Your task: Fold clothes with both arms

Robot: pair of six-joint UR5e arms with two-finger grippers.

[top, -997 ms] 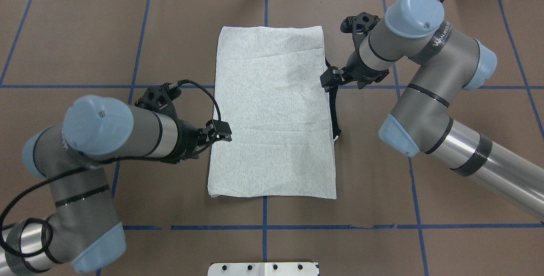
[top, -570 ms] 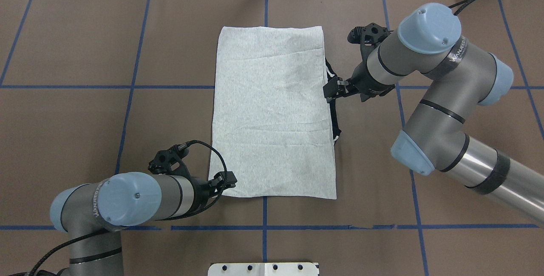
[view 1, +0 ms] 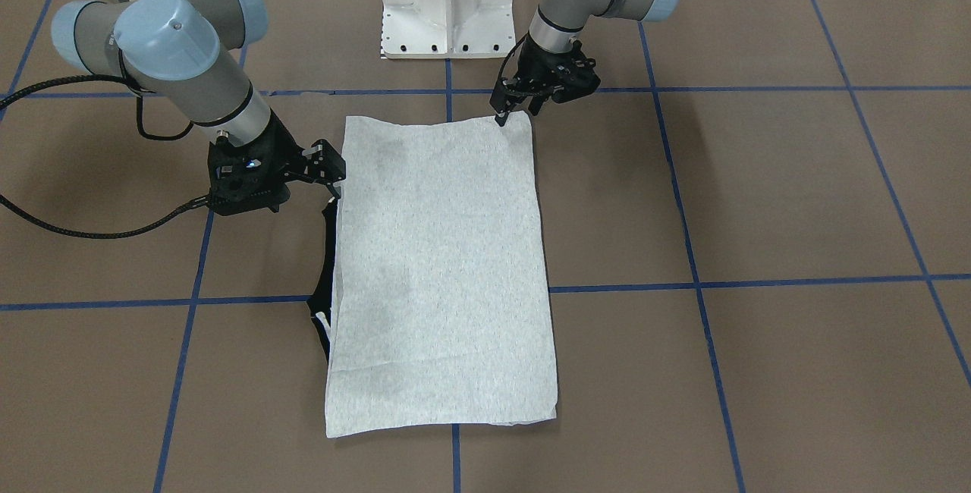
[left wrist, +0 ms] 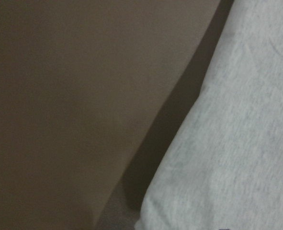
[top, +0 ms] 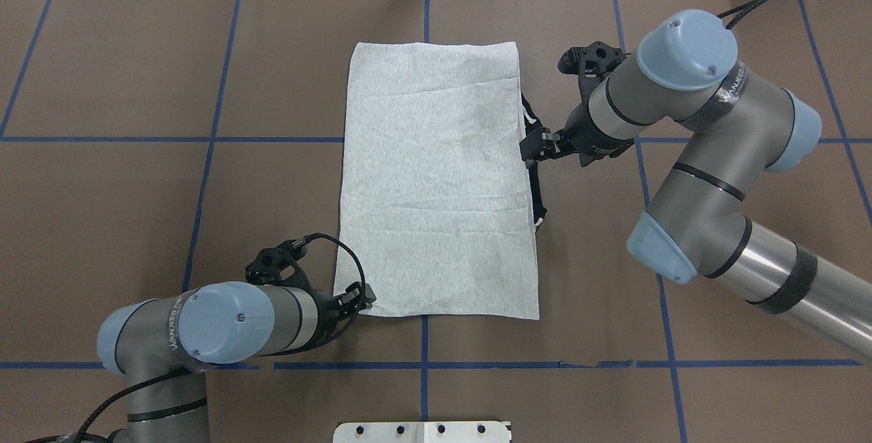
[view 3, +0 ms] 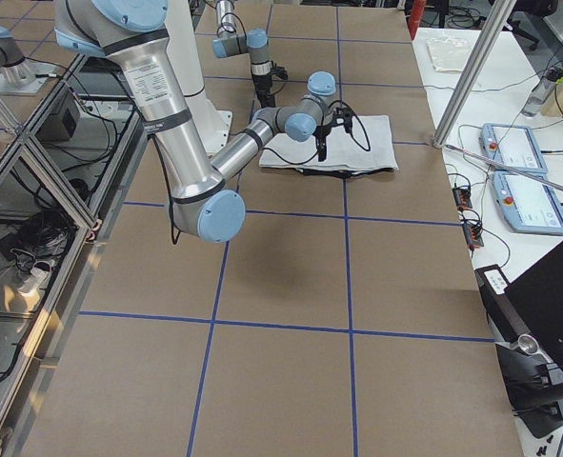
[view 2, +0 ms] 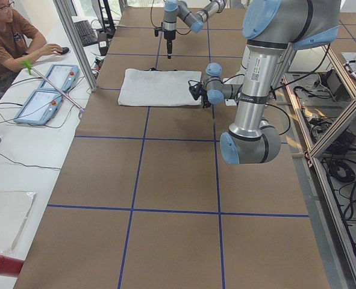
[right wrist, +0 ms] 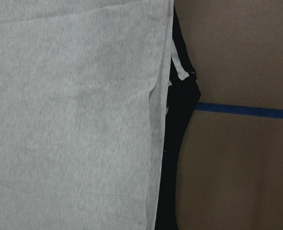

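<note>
Open table surrounds the shirt on all 4 sides; only the left arm at its near corner and right arm alongside crowd it.

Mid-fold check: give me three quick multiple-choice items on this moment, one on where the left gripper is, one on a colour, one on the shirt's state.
1. Where is the left gripper?
A) at the T-shirt's near left corner
B) over its middle
C) at its far edge

2. What colour is the collar poking out from the shirt's right edge?
A) red
B) black
C) yellow

3. The shirt is:
A) spread out with sleeves showing
B) lifted in the air
C) folded into a rectangle, plain side up

Answers: 1 A, the overhead view shows the gripper at that corner; 2 B, a black strip lies beside the grey cloth; 3 C, it lies flat, with no sleeves or print in sight.
</note>
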